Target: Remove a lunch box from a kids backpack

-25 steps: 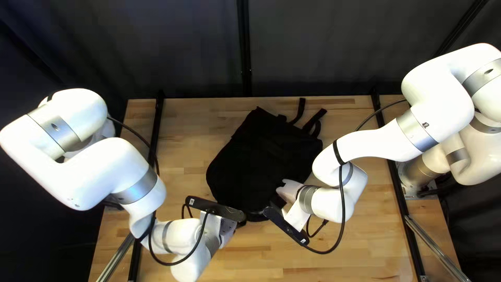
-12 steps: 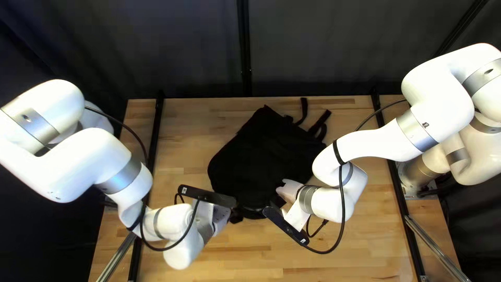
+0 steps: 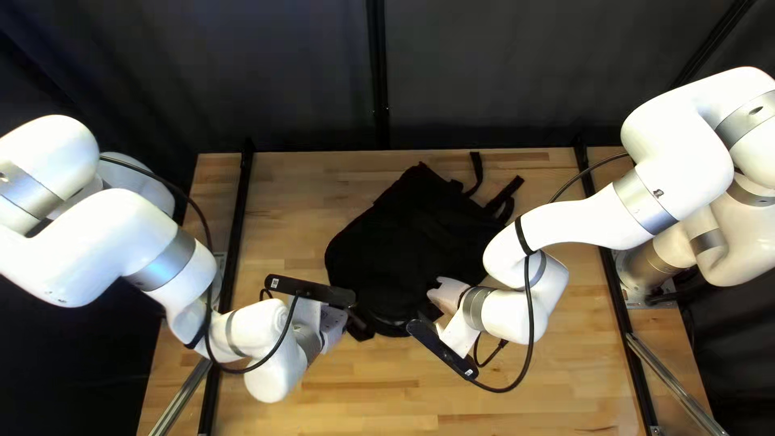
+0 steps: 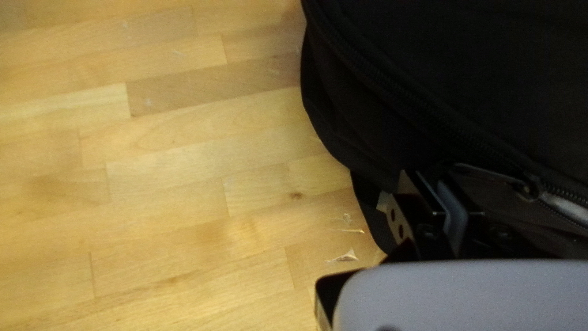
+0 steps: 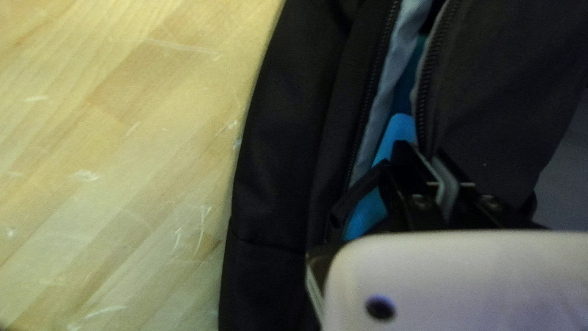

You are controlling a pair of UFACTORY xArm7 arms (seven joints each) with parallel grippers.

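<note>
The blue thing [image 5: 392, 138], likely the lunch box, sits inside the backpack [image 3: 412, 258], its visible strip running lengthwise along the open zip [image 5: 370, 92]. The right gripper [image 5: 430, 156] is nearer, just beside it at the flap's zipped edge, fingers narrow; whether cloth is pinched I cannot tell. The left gripper [image 4: 433, 174] is also narrow, tips by a zip pull [image 4: 490, 173], grip unclear. Reaching the box probably needs a wider mouth.
</note>
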